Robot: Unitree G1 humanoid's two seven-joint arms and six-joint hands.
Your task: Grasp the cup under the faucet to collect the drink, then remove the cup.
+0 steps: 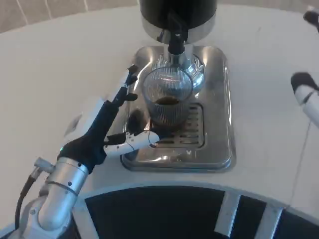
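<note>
With dark drink collected in the clear ribbed plastic cup (167, 99) under the black faucet (175, 37) at frame centre, removal is due: the left hand (107, 127), fingers (130, 82) spread wide beside the cup, must close on it.

White table (60, 64) — curved pale front edge

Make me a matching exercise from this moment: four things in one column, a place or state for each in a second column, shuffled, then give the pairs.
Things
1. cup
2. left hand
3. right hand
4. drip tray

Places or states
A. at the picture's right edge, away from the tray
B. shiny metal, lying on the white table
C. under the faucet, dark drink inside
D. fingers spread beside the cup

Pairs: 1-C, 2-D, 3-A, 4-B
</note>
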